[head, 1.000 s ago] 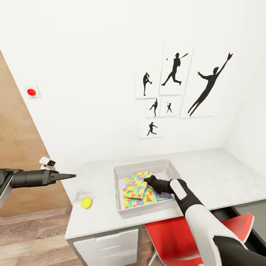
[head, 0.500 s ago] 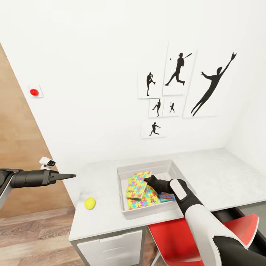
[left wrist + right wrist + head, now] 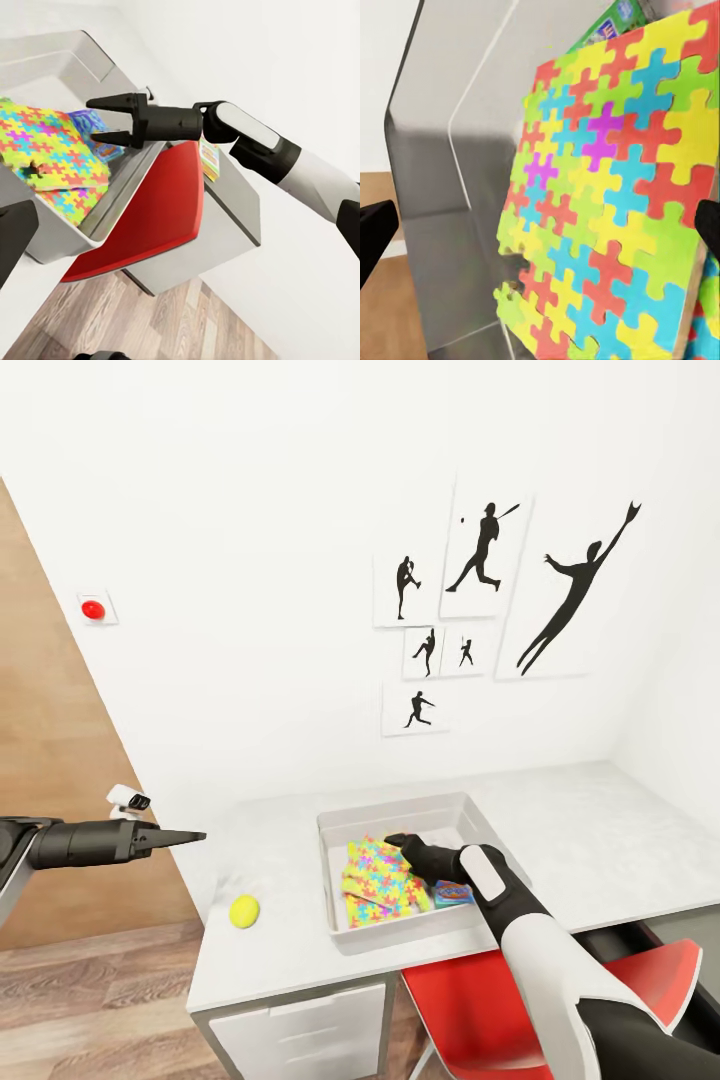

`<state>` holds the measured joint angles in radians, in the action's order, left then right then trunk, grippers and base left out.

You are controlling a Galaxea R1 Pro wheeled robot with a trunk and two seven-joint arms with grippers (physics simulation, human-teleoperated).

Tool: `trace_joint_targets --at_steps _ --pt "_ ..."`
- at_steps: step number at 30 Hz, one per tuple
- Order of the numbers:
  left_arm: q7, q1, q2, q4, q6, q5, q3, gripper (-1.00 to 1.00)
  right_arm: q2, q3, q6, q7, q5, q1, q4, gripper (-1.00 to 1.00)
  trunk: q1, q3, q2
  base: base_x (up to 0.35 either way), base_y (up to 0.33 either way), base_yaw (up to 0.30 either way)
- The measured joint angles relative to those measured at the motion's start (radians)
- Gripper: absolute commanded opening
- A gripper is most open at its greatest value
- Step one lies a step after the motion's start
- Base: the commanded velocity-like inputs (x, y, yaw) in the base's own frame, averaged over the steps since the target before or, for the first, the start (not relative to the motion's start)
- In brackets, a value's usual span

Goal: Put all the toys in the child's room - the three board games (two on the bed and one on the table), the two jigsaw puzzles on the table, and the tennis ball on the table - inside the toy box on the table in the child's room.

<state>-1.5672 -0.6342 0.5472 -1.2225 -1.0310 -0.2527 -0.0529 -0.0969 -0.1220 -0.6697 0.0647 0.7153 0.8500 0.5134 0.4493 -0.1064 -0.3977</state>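
Left black gripper (image 3: pixel 190 837) stretched out past desk end, tips wide apart, carrying nothing; probably parked clear of work. Small yellow-green tennis ball (image 3: pixel 243 910) lay on pale mottled grey table (image 3: pixel 560 820), just beside light grey open-topped toy box (image 3: pixel 400 819), not yet collected. Bright multicoloured jigsaw puzzle boxes (image 3: pixel 385 876) rested stacked inside bin. Right black gripper (image 3: pixel 106 121) hung over them, jaws apart, gripping nothing, apparently freshly released. Red chair (image 3: pixel 480 1000) tucked below.
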Motion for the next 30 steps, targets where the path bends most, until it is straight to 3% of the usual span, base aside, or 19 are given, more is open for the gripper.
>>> trace_joint_targets --at_steps 15,19,24,27,29,30 --pt "0.0 0.0 0.0 0.0 0.001 0.001 0.0 1.0 0.019 0.0 -0.006 0.015 0.003 -0.003 0.024 1.0 0.0 0.0 0.0 -0.012 0.0 0.0" --pt "0.0 0.0 0.0 -0.001 0.001 0.001 0.0 1.0 0.023 -0.001 -0.016 0.031 0.009 -0.012 0.102 1.0 0.0 0.0 0.0 -0.09 0.0 0.0" --pt "0.0 0.0 0.0 0.0 0.002 0.001 0.0 1.0 0.024 -0.004 -0.109 0.036 0.016 -0.067 0.308 1.0 0.0 0.0 0.0 -0.016 0.0 0.0" --pt "0.0 0.0 0.0 0.0 0.002 0.001 0.0 1.0 0.025 -0.008 -0.14 0.085 0.017 -0.11 0.412 1.0 0.0 0.0 0.0 -0.003 0.0 0.0" --pt "0.0 0.0 0.0 -0.001 0.002 0.001 0.0 1.0 0.036 -0.01 -0.145 0.17 0.013 -0.147 0.459 1.0 0.0 0.0 0.0 0.0 0.0 0.0" --pt "0.0 0.0 0.0 -0.001 0.001 0.001 0.0 1.0 0.052 -0.011 -0.143 0.249 0.01 -0.174 0.49 1.0 0.0 0.0 0.0 0.0 0.0 0.0"
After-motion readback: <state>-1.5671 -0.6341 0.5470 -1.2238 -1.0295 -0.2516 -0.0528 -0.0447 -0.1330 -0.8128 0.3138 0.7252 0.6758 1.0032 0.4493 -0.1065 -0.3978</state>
